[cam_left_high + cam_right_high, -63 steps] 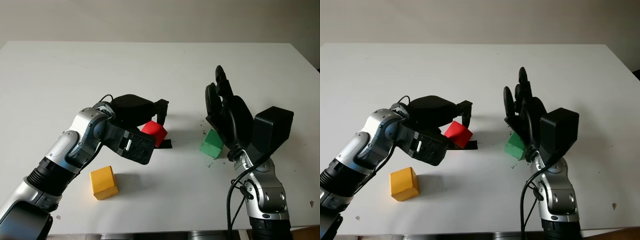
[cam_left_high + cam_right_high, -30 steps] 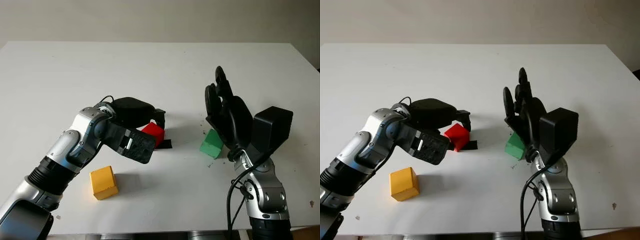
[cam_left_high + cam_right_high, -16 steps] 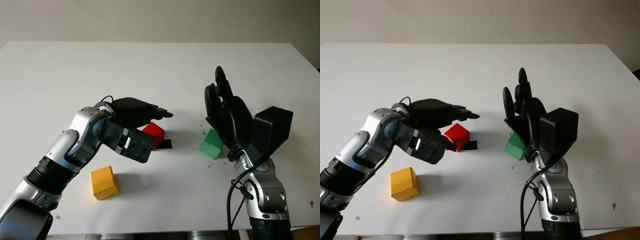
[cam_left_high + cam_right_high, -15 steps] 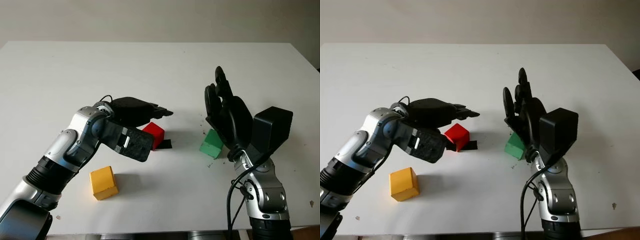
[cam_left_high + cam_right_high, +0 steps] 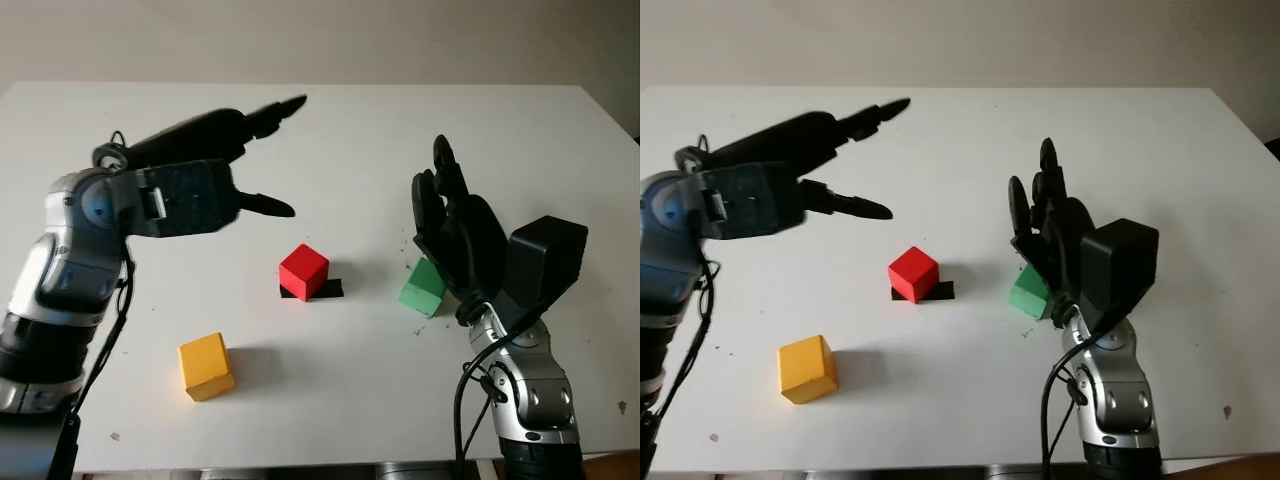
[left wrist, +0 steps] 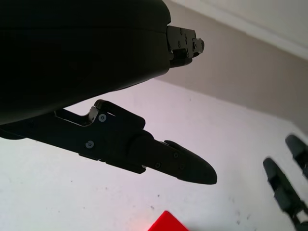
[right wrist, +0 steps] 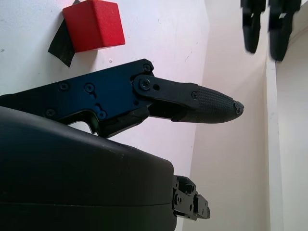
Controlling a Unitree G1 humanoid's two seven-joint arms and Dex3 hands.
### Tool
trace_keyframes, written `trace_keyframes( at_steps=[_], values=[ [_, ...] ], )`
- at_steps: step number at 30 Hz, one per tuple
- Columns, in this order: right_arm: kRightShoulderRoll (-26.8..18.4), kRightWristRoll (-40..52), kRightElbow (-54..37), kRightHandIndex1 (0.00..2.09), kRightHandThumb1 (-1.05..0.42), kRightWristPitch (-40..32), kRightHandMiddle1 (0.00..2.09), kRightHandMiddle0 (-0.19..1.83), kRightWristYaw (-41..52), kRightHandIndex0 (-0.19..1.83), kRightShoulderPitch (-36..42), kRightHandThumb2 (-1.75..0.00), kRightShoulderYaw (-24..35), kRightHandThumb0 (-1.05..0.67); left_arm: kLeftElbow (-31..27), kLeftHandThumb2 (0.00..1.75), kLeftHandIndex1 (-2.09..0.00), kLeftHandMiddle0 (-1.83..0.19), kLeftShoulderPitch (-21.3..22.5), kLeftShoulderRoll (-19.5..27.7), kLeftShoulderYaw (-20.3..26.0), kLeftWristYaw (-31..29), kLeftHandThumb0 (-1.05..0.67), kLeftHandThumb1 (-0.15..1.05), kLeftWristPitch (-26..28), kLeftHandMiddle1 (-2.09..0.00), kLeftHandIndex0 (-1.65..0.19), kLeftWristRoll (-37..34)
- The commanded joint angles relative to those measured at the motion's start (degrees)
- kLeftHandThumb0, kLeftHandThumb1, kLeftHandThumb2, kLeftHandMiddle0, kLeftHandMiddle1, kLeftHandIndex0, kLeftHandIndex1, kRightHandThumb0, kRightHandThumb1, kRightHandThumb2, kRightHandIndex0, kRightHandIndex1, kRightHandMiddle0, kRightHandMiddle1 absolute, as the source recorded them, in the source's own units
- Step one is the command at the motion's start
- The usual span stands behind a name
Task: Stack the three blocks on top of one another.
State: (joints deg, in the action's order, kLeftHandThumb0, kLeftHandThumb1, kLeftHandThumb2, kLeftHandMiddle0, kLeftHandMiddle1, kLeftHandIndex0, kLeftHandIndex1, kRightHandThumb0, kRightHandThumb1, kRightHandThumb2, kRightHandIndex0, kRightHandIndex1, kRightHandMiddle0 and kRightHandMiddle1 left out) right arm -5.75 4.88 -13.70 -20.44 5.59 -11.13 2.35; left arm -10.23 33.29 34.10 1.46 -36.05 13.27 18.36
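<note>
The red block (image 5: 304, 270) sits near the table's middle on a strip of black tape (image 5: 327, 289); it also shows in the right wrist view (image 7: 94, 25). The yellow block (image 5: 207, 366) lies at the front left. The green block (image 5: 424, 286) lies right of the red one, partly hidden by my right hand (image 5: 447, 215), which is open and raised just beside it. My left hand (image 5: 262, 150) is open, lifted well above the table, up and left of the red block.
The white table (image 5: 330, 140) stretches far behind the blocks. Its front edge runs just below the yellow block. Small dark specks lie near the green block.
My left hand let go of the red block on the tape, opened, and rose up and to the left. The right hand has not moved.
</note>
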Motion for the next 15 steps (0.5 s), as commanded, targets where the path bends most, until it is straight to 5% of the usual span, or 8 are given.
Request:
trace_keyframes(
  at_steps=[1, 5, 9, 15],
  values=[
    [-0.5, 0.5, -1.1, 0.0, -1.05, 0.0, 0.0, -0.19, 0.4, -0.19, 0.0, -0.6, 0.3, -0.73, -1.9, 0.06, -0.06, 0.08, -2.9, 0.1, 2.2, 1.9, -0.65, 1.03, 1.0, -0.05, 0.06, -1.2],
    [-0.5, 0.7, -1.3, 0.0, -1.05, -0.3, 0.0, -0.19, 0.6, -0.19, 0.0, -0.59, 0.6, -0.73, -4.6, 0.28, -0.06, 0.08, -7.4, -3.1, 4.7, 8.1, -0.77, 1.05, 5.1, -0.05, 0.06, -2.8],
    [-0.9, 0.8, -1.2, 0.0, -1.05, -0.4, 0.0, -0.19, 1.0, -0.19, -0.2, -0.59, 0.8, -0.73, -4.2, 0.47, -0.05, 0.09, -10.2, -5.3, 5.9, 13.0, -0.78, 1.05, 3.5, -0.05, 0.07, -5.3],
    [-0.8, 1.3, -1.6, 0.0, -1.05, -0.9, 0.0, -0.19, 1.2, -0.19, -0.1, -0.59, 1.3, -0.74, -3.7, 0.55, -0.06, 0.07, -13.6, -6.1, 6.5, 17.2, -0.77, 1.05, 1.4, -0.06, 0.05, -7.0]
  ],
)
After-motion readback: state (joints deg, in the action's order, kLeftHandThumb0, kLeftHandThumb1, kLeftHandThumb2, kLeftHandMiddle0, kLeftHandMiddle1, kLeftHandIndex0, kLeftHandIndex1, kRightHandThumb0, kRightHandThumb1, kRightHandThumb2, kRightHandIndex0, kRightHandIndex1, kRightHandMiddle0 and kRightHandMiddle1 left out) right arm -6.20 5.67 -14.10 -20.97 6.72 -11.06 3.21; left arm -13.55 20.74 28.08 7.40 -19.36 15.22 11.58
